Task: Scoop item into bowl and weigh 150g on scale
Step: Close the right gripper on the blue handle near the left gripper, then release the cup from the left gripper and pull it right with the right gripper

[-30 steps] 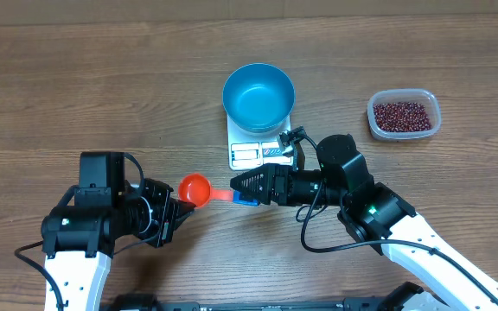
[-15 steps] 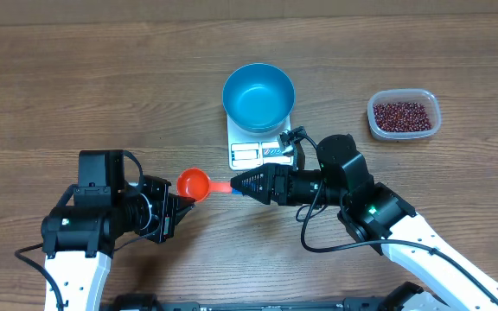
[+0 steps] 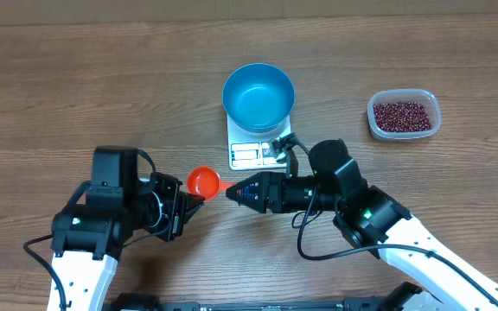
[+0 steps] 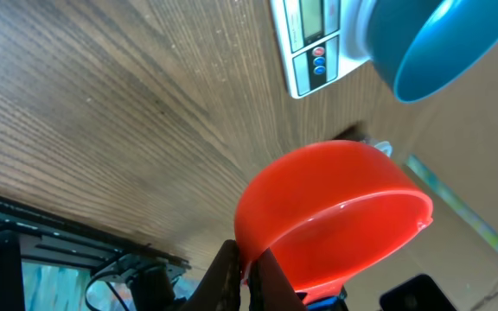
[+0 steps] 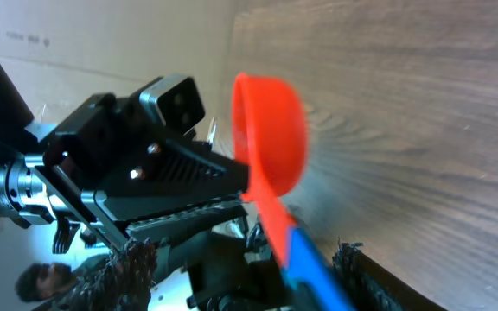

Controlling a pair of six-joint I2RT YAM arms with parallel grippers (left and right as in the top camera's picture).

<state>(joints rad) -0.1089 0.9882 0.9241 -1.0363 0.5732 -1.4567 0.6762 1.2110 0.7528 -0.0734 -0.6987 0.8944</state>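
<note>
Near the front middle of the bench (image 3: 76,86), between the two arms, an orange-red scoop (image 3: 203,181) is held with its round cup toward the left arm and its blue handle (image 5: 314,268) running toward the right arm. The left jaws are pinched fully together on the thin rim of the cup. In the left wrist view the dark fingertips (image 4: 225,275) meet at the lower edge of that rim, and the cup rises tilted above them. The right jaws stand partly open on either side of the handle, which passes between them. They do not press on it yet: they are still closing, and the gap between them is much wider than the handle.

Just behind the right jaws lies the white scale (image 3: 249,154), its display and buttons facing the front. The blue bowl (image 3: 258,97) sits on the rear of the scale, upright, wider than the platform and overhanging its back and sides. Its inside shows plain blue. The red-brown beans (image 3: 403,115) lie in a clear plastic tub (image 3: 435,112) at the right rear of the bench, well apart from the bowl and the scoop.
</note>
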